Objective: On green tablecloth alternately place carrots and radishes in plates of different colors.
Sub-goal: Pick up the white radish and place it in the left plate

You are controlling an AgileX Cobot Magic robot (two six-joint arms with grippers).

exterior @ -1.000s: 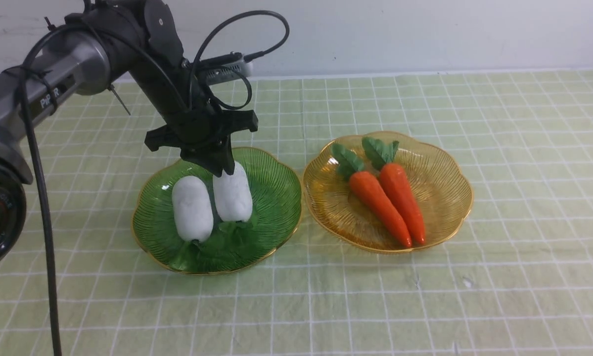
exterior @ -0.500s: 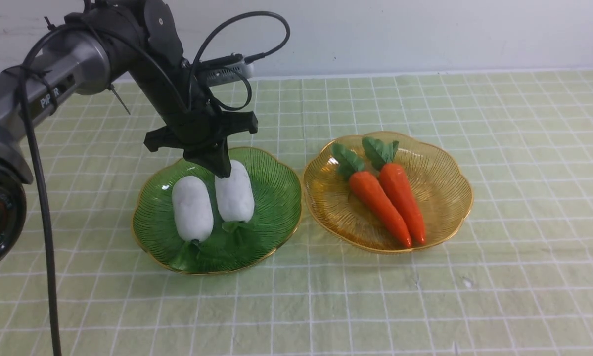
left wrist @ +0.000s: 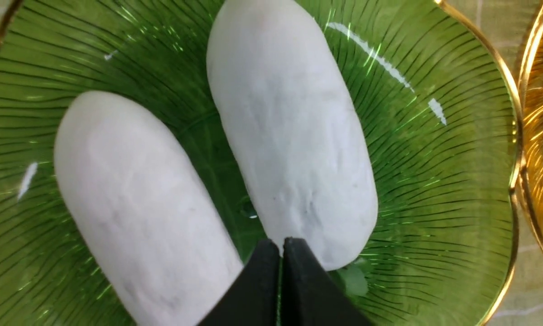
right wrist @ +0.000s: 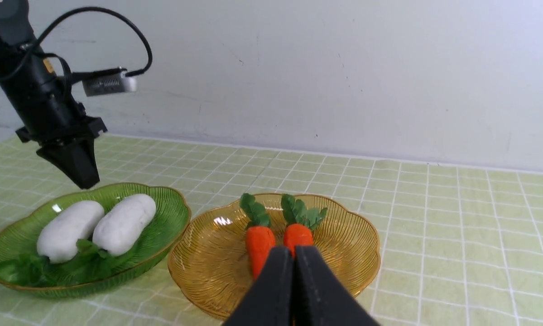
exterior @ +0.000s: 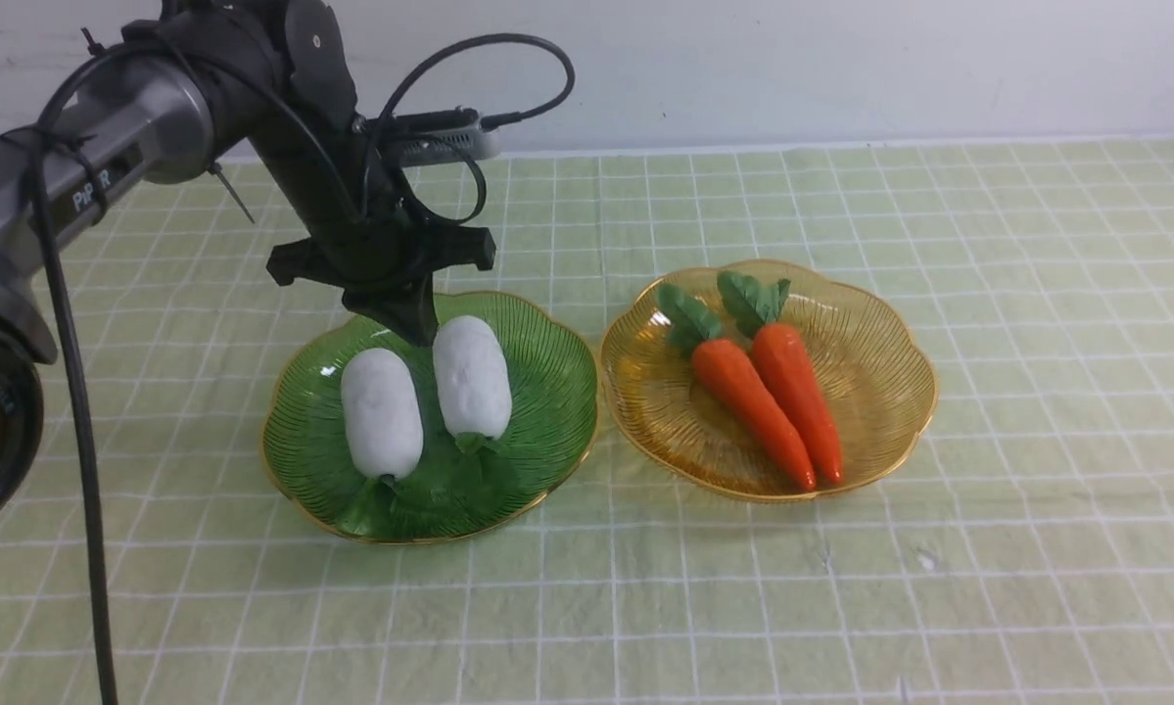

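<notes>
The left arm [exterior: 107,166] comes in from the left edge of the green tablecloth [exterior: 1037,568]. Its grey forearm slopes up toward the far side, then the black wrist bends steeply down, with a cable [exterior: 489,59] looping above it. The left claw [exterior: 413,331] hangs over the far part of the green plate [exterior: 562,392]. Its tips are pressed together on nothing, and in the left wrist view the two black fingers [left wrist: 260,280] meet along a thin seam. The right wrist view shows the tip raised clear of the radishes.

The green plate sits left of the cloth's middle. The two white radishes lie in it side by side with a narrow gap between them, leaf tufts toward the near edge. The left radish [exterior: 381,411] lies a little nearer than the right radish [exterior: 471,377].

Just beside it, to the right, is the yellow plate [exterior: 885,343]; whether the rims touch cannot be told. Two carrots [exterior: 748,401] lie in it pressed side by side, leaves toward the far edge and points toward the near right.

The right claw [right wrist: 294,256] shows only in its own wrist view. Its fingers are together and empty, and it is held level high above the table, well back from the yellow plate, pointing at the carrots.
</notes>
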